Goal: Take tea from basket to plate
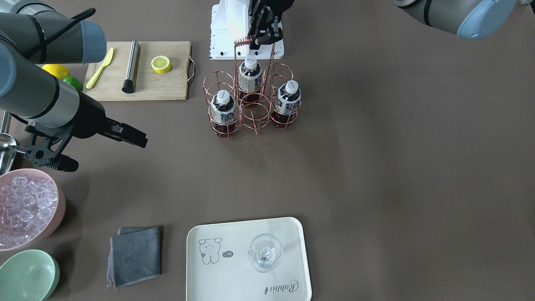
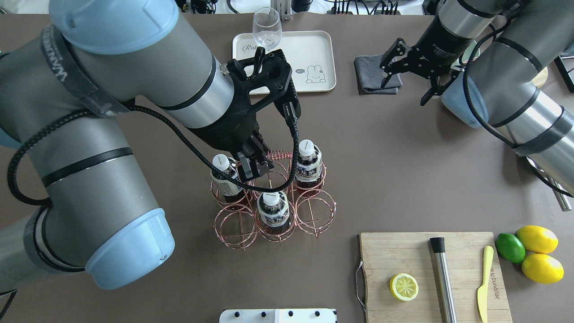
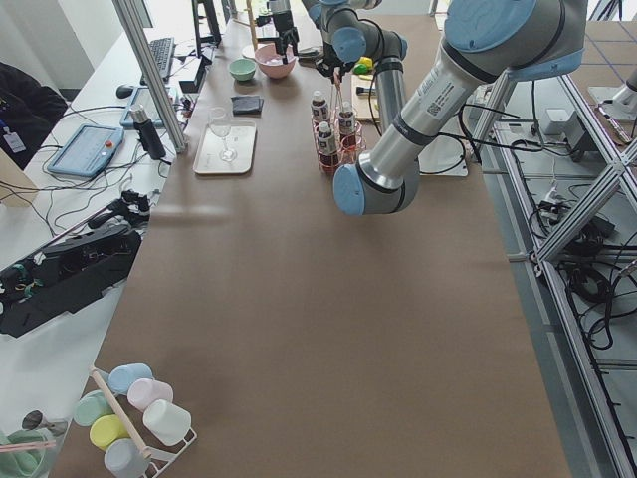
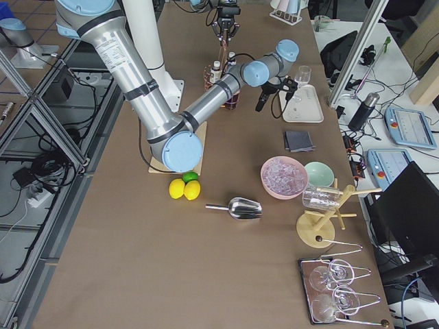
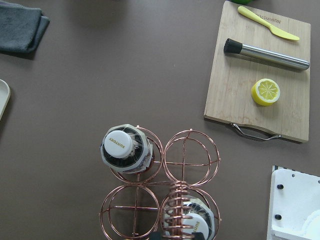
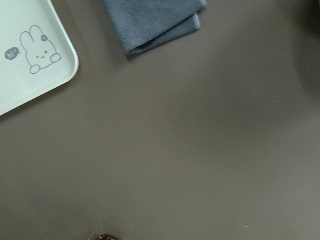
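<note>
Zero progress: all 3 tea bottles (image 2: pixel 308 163) sit in basket (image 2: pixel 279 156), middle of surface (image 2: pixel 403 179). Plate (image 2: pixel 309 45) at far edge holds only glass (image 2: pixel 267 28). My L hand (image 2: pixel 253 167) over basket, can't tell if apart. R hand (image 2: pixel 406 86) apart, empty. Grab, carry, place all left.

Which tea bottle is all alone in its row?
The middle bottle, in the basket's row nearest the robot, between empty rings. The left bottle and right bottle share the far row.
</note>
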You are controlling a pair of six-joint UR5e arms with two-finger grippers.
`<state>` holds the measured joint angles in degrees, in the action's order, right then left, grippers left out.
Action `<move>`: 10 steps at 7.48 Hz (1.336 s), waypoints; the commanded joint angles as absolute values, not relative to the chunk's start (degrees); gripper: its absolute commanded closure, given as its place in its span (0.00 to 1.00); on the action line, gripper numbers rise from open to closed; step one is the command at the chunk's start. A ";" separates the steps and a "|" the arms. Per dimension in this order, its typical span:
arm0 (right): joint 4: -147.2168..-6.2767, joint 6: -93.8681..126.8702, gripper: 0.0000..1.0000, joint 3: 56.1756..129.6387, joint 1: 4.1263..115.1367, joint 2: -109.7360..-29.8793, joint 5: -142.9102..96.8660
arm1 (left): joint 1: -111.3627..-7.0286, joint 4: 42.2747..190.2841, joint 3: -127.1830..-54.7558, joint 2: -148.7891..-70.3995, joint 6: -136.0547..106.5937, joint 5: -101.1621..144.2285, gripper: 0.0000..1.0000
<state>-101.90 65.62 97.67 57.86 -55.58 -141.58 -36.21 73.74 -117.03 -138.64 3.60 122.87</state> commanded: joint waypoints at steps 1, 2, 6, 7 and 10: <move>-102.48 77.22 0.02 95.01 51.53 -48.53 -143.70 | -36.04 73.74 -116.72 -138.52 3.60 122.87 1.00; -102.48 78.56 0.06 94.49 50.37 -47.04 -143.70 | -36.04 73.83 -116.54 -138.52 3.78 122.87 1.00; -105.19 80.07 0.16 94.39 45.71 -44.66 -143.79 | -36.04 74.53 -116.37 -138.08 3.78 122.87 1.00; -105.29 80.07 0.17 94.13 45.09 -44.47 -143.70 | -36.04 74.53 -116.45 -138.08 3.78 122.87 1.00; -106.61 80.07 0.21 94.22 43.86 -44.47 -143.09 | -36.04 74.53 -116.63 -138.08 3.78 122.87 1.00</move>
